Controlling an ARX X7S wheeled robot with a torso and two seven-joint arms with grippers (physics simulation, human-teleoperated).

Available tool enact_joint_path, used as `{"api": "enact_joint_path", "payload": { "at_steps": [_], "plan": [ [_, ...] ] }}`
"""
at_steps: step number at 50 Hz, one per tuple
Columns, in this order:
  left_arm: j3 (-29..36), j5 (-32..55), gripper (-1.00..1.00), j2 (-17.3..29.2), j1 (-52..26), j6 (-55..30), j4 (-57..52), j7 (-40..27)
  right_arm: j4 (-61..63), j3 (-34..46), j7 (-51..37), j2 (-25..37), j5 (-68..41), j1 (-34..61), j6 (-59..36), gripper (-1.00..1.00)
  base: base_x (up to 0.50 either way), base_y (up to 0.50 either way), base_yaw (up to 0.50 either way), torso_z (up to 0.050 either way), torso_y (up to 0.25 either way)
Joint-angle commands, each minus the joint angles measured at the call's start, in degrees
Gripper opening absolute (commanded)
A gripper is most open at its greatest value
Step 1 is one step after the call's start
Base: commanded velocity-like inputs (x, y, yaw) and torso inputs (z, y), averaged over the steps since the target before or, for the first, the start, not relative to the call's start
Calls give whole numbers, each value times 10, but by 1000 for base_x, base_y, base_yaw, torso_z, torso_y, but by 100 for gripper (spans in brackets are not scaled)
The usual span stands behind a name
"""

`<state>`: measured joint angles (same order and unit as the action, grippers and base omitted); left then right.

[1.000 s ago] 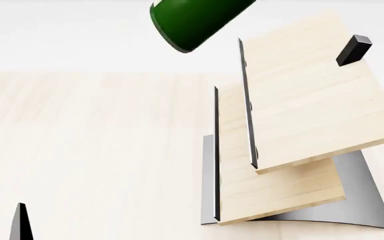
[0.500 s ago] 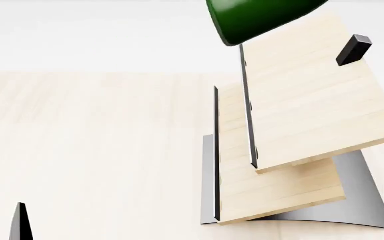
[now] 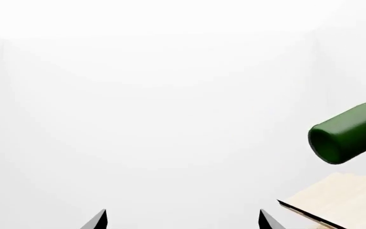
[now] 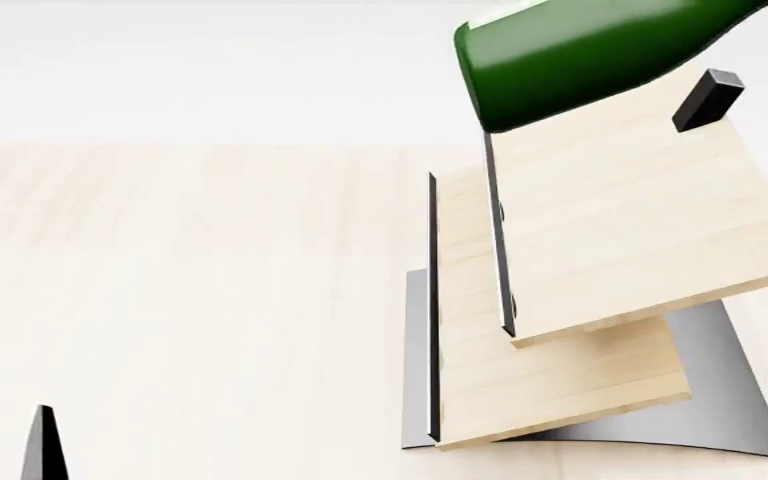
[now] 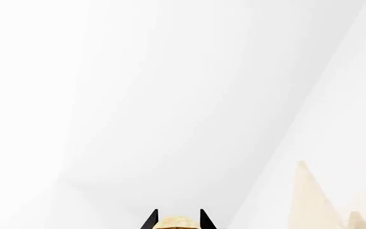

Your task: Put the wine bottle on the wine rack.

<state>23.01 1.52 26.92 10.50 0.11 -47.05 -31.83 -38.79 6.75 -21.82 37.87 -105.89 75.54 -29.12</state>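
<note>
Hanging in the air above the rack, the bottle lies nearly on its side, its round base over the dark edge of the upper board and its body running toward the black peg. It does not touch the boards yet, as far as I can judge. The right gripper has its two dark tips close on both sides of a tan object, probably the cork, so it seems clamped on the bottle top. The left gripper has its tips wide apart and holds nothing; it is well apart from the rack.

Glass like this is stiff, heavy, smooth and breakable. Held only at the far top, the long body can swing or slip, so a grip lower on the neck would be safer, and the lowering must be slow.
</note>
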Motion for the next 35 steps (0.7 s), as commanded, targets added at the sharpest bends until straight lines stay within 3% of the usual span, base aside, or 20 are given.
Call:
{"api": "enact_joint_path", "payload": {
  "at_steps": [1, 35],
  "plan": [
    [4, -3, 100, 0, -1, 0, 2, -1, 15, -34, 17, 10, -11, -35, 3, -100, 0, 0, 0, 0, 0],
    [10, -4, 100, 1, -4, -1, 5, -3, 84, -56, 18, 23, -20, -106, 8, -100, 0, 0, 0, 0, 1]
  ]
}}
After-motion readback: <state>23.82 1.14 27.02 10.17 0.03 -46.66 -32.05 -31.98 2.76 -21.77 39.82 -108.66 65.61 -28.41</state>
